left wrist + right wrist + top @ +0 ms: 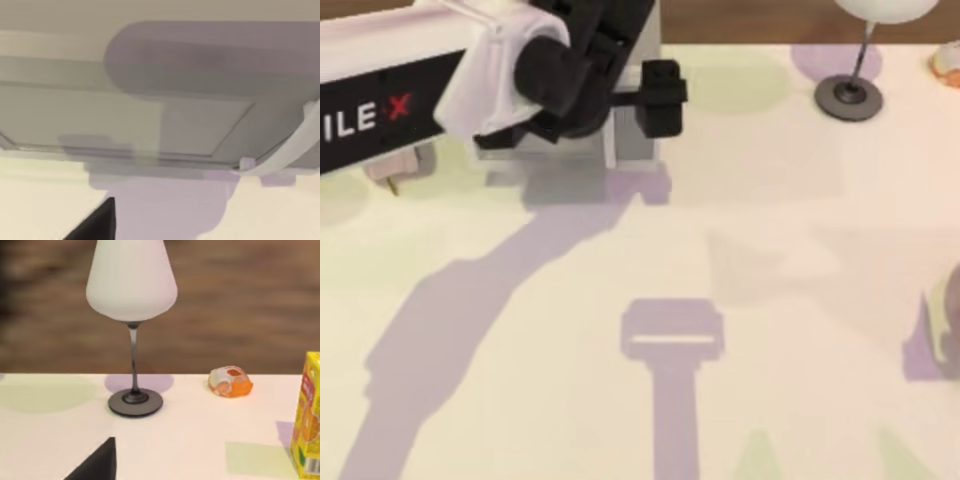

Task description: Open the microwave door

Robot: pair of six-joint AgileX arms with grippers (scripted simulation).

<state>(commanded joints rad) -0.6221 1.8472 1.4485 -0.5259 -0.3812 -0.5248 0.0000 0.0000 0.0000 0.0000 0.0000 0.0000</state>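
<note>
Up at the far left of the pale bench (750, 330), the large boxy silver-grey microwave (632, 120) is mostly hidden in the top view beneath the white-and-black AgileX left arm (410, 95), which reaches across it from the left edge. Only a strip of the light frame and a grey corner show below and beside the arm's black wrist. The left hand (660, 95) appears as a black block jutting right of the wrist, just beside the microwave's visible right corner; whether its fingers are spread or closed cannot be told, nor whether it touches the appliance. From the left wrist camera, the silver-framed microwave door with its grey translucent window (125, 120) fills the view at very close range, a white curved handle (295, 145) at one end, with one dark fingertip (97, 225) showing in the foreground. The right arm stays out of the top view; its wrist camera shows one dark fingertip (97, 465) and looks toward a tall white-bowled wine glass on a dark round foot (850, 90), a small orange-and-white wrapped item (230, 381) and a yellow juice carton (307, 415) farther right.
</note>
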